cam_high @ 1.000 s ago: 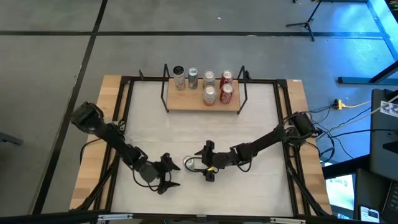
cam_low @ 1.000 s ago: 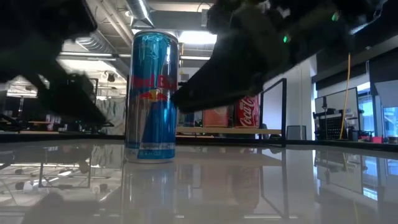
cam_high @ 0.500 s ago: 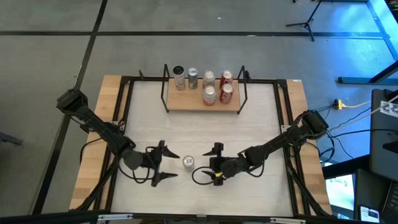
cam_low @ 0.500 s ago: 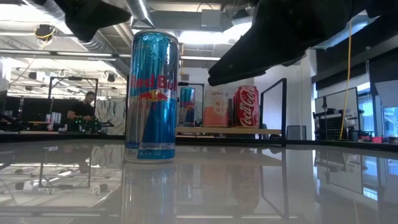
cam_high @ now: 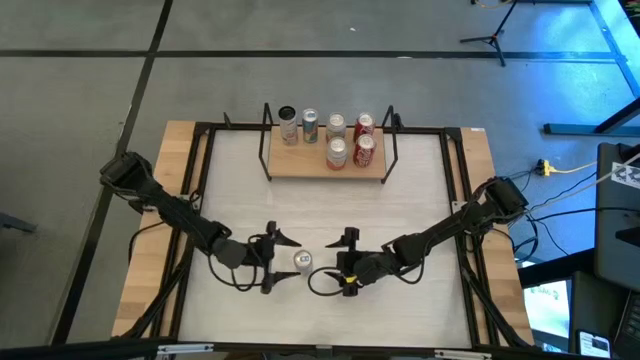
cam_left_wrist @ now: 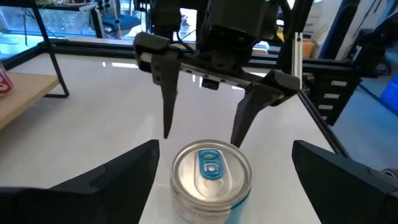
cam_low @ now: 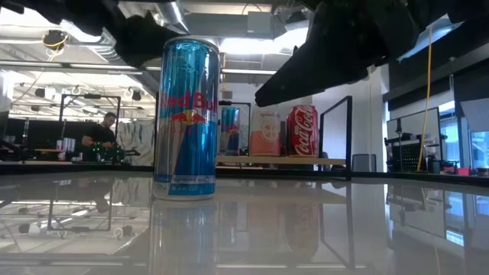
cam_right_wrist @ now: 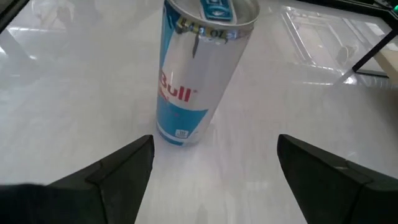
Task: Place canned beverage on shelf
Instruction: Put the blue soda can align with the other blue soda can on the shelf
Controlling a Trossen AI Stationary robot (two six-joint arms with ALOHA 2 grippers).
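Currently the large white-topped table with wooden edges is carrying everything. At its far side the small light-wood shelf with thin black rod uprights is already holding six cans, so much of the stocking looks done. One tall blue-and-silver beverage can is standing upright near the table's front, well apart from the shelf, waiting to be picked up and carried over. The left gripper is hanging just beside the can with its fingers spread wide, gripping nothing. The right gripper is facing the can from the other side, also wide open and empty.
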